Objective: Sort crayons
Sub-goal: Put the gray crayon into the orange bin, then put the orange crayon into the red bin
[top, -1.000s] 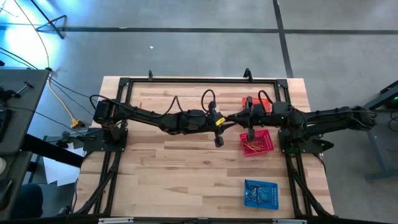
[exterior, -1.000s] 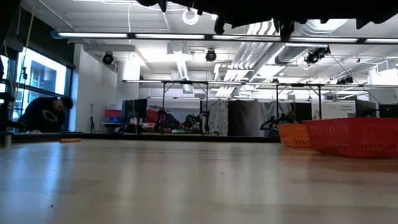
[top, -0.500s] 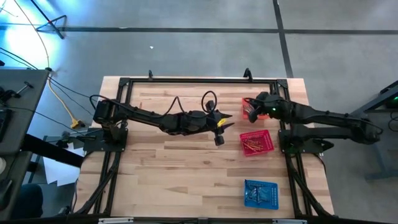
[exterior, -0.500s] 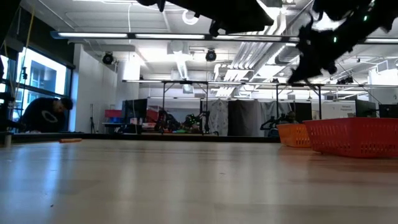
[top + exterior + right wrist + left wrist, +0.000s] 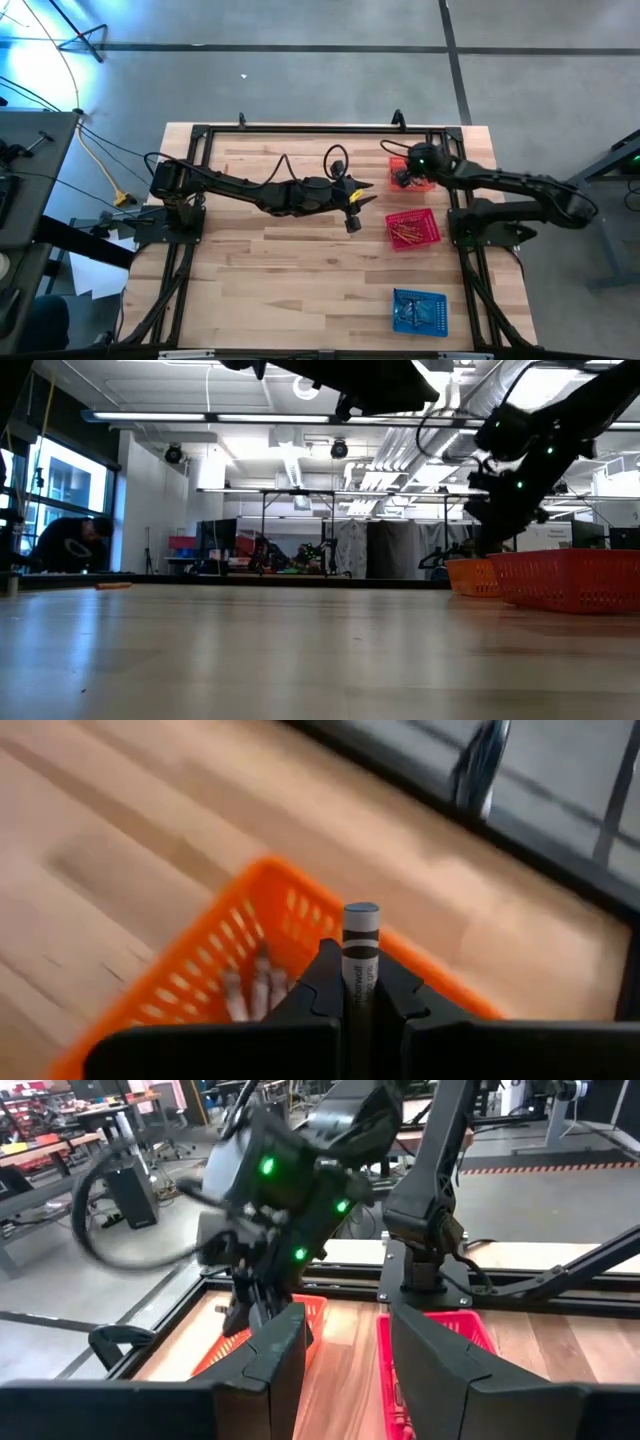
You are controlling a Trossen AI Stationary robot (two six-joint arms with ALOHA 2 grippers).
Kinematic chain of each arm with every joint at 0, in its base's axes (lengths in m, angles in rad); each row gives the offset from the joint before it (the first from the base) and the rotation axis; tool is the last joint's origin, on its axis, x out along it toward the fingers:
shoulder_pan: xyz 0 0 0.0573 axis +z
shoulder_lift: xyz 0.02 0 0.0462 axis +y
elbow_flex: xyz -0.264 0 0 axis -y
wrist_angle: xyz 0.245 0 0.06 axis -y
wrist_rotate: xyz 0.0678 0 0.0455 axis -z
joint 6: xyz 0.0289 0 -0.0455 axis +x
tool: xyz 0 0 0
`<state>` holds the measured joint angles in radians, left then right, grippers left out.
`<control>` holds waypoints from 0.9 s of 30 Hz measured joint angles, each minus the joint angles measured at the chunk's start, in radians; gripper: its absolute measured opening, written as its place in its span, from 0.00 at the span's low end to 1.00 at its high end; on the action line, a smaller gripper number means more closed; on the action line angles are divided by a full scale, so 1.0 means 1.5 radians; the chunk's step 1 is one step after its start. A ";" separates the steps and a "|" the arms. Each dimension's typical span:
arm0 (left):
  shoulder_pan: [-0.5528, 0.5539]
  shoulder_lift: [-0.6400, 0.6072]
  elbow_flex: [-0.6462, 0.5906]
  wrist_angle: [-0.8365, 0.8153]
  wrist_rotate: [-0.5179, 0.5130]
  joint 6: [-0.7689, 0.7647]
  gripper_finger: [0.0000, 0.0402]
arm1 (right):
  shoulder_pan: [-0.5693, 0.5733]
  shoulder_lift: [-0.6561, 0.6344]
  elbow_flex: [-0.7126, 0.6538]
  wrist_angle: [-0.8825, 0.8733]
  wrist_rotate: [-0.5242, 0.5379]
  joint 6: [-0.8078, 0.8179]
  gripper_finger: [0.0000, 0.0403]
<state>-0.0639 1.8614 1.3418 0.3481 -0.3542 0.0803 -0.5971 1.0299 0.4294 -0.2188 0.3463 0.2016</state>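
Low view: bare wooden table; workshop behind
Right gripper: clenched on grey crayon, above orange basket
Left gripper: released, mid-table

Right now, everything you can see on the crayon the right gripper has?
The grey crayon is a thin stick in a paper wrapper with dark bands near its flat tip. It stands clamped between the right gripper's dark fingers, tip protruding, over the orange basket, where other pale crayons lie.
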 joint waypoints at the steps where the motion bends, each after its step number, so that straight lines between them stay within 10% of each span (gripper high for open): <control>1: 0.000 0.000 0.000 0.000 0.000 0.000 0.33 | -0.005 0.018 0.000 -0.001 -0.003 0.001 0.00; 23: 0.000 0.000 0.000 -0.010 -0.003 0.001 0.33 | -0.021 0.116 0.015 0.003 -0.053 0.011 0.26; 27: 0.000 -0.001 0.001 -0.076 -0.127 -0.014 0.33 | -0.019 0.097 0.086 -0.080 -0.113 0.035 0.28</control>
<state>-0.0646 1.8600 1.3432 0.2346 -0.5440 0.0593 -0.6255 1.1748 0.5578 -0.3394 0.1762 0.2540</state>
